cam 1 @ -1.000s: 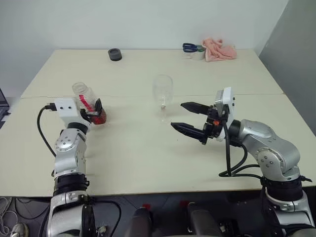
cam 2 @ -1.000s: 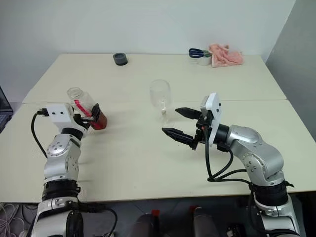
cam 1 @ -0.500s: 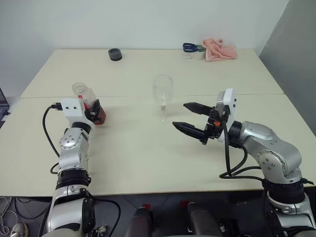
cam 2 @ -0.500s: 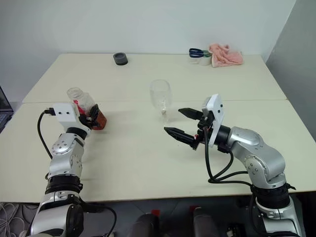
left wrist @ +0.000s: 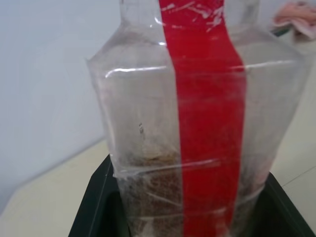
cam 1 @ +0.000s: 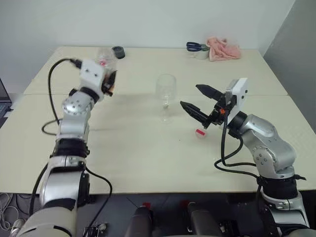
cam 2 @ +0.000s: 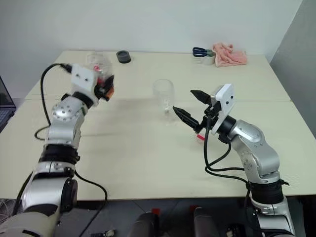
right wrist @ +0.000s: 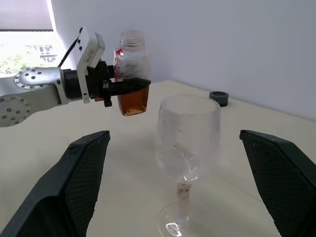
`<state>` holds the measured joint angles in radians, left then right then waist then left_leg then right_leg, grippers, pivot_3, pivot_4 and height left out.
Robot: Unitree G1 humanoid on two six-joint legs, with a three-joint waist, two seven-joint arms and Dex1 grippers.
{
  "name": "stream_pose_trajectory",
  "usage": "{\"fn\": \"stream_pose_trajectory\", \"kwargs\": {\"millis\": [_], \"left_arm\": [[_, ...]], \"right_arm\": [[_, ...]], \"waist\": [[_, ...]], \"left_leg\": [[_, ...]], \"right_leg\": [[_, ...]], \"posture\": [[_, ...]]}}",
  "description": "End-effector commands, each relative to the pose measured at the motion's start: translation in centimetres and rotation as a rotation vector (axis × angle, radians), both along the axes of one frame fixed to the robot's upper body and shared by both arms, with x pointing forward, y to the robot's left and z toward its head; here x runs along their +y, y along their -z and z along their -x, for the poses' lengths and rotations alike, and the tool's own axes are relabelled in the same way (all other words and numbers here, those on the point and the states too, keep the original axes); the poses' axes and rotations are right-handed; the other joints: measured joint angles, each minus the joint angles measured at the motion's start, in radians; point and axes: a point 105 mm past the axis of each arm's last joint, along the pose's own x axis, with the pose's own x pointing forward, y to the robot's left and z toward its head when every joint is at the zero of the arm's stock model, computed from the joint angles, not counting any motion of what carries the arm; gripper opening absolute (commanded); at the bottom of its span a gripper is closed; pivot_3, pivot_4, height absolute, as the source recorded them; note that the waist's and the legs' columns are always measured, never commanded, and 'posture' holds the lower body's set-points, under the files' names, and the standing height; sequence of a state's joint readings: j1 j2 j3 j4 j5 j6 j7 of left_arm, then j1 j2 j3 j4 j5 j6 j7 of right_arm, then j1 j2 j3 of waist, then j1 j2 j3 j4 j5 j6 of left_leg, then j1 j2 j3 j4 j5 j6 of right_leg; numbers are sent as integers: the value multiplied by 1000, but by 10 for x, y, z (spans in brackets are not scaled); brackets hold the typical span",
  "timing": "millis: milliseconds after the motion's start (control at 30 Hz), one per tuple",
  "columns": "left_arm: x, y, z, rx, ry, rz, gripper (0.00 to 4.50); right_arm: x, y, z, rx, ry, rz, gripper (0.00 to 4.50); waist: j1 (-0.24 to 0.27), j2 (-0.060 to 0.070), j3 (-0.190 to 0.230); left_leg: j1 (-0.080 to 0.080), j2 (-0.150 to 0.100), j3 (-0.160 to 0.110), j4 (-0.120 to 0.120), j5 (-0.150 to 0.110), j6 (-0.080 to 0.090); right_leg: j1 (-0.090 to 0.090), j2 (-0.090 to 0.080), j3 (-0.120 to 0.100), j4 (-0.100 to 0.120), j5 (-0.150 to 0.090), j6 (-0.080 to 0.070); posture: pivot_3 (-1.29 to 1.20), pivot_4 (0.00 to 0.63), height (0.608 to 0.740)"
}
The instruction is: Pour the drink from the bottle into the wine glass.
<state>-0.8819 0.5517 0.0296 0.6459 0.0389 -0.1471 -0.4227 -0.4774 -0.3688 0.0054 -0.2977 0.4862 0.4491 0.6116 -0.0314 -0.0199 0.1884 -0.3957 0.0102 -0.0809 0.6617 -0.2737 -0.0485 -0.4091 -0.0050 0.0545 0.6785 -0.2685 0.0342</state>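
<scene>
- Left pincer (right wrist: pixel 126 88) clenched on the bottle (right wrist: pixel 131 74), lifted upright off the desk (cam 1: pixel 148 148), uncapped, at nine o'clock of the wine glass (cam 1: pixel 166 94)
- Drink (right wrist: pixel 134 102) low in bottle; glass empty, pour not begun
- Right pincer (cam 1: pixel 196 98) released, beside the glass at three o'clock
- Small red-and-white cap (cam 1: pixel 200 133) on desk; dark puck (cam 1: pixel 118 51), pink cloth (cam 1: pixel 223 49), scissors (cam 1: pixel 195 46) far off, nothing blocking

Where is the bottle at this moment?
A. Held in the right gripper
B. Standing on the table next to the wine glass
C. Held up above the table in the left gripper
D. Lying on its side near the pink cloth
C. The left gripper is closed on the bottle and holds it upright in the air, clear of the table, off to one side of the wine glass.
</scene>
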Motion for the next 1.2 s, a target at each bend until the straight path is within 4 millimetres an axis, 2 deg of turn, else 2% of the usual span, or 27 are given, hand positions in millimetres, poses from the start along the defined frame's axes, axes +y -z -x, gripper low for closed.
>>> {"fn": "stream_pose_trajectory", "kwargs": {"millis": [33, 133, 267, 467, 800, 1200], "left_arm": [[-23, -26, -3, -61, 79, -120, 1745], [-42, -42, -6, -84, 138, -195, 1745], [-60, -53, -6, -128, 194, -366, 1745], [-72, -60, -5, -189, 234, -556, 1745], [-73, -61, -3, -262, 227, -780, 1745], [-70, -60, -5, -297, 198, -906, 1745]], "right_arm": [[2, -14, -2, -88, 2, -20, 4500], [4, -16, -8, -107, 14, -36, 4500], [10, -17, -9, -122, 6, -55, 4500], [12, -17, -9, -132, 3, -59, 4500], [11, -15, -7, -133, 19, -68, 4500], [11, -14, -8, -135, 26, -66, 4500]], "waist": [[-1, 0, 0], [-3, 0, 0], [-3, 0, 0], [-3, 0, 0], [-3, 0, 0], [-3, 0, 0]], "left_leg": [[-1, 0, 0, 0, 0, 0], [-3, 0, 0, 0, 0, 0], [-4, 1, 0, 0, 0, 0], [-4, 0, 1, 0, 0, 0], [-4, 0, 1, 0, 0, 0], [-4, 0, 1, 1, 0, 0]], "right_leg": [[-1, 0, 0, 0, 0, 0], [-4, 0, 0, 1, 0, 0], [-5, 1, 0, 1, 0, 0], [-6, 0, 1, 2, 0, 0], [-6, 0, 1, 2, 0, 0], [-6, 0, 1, 2, 0, 0]], "posture": [[0, 150, 740], [0, 150, 740], [0, 150, 740], [0, 150, 740], [0, 150, 740], [0, 150, 740]]}}
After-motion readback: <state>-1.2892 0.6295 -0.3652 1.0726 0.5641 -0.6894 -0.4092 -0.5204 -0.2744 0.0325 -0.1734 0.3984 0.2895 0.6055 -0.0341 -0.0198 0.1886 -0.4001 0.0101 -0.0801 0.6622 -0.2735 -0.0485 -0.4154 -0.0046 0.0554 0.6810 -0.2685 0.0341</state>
